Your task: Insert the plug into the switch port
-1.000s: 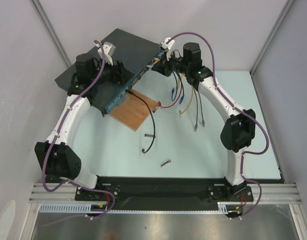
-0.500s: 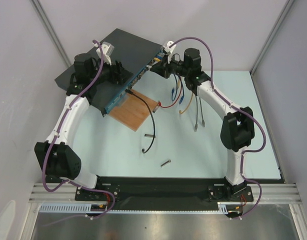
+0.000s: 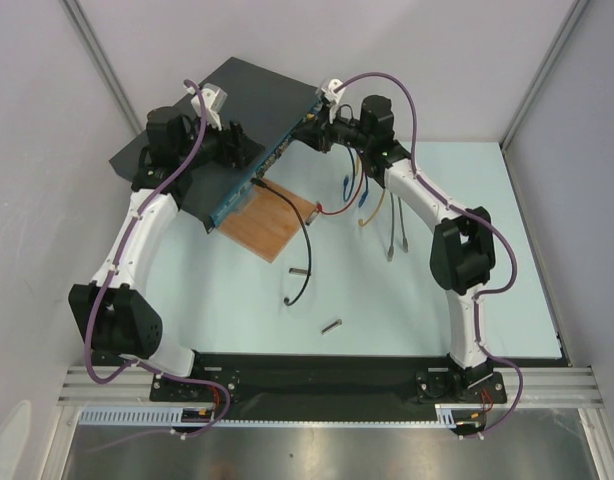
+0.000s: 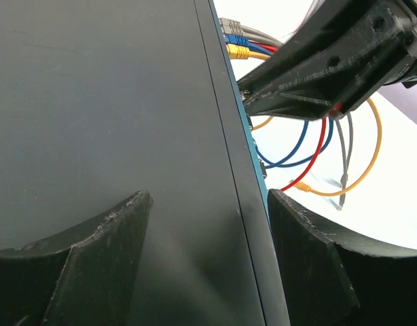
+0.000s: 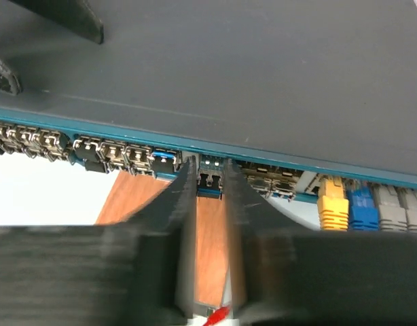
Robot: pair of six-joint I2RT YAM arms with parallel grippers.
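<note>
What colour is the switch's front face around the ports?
Teal-blue; the switch front face shows best in the right wrist view.

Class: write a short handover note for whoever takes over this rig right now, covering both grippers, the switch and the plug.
Left gripper: jaws open, spread over the dark top of the switch near its front edge.
Right gripper: jaws nearly closed, tips flanking the plug at the blue port row; grip unclear.
Done: plug at a port, seemingly in.
To do: confirm it is seated, then release and back away.
</note>
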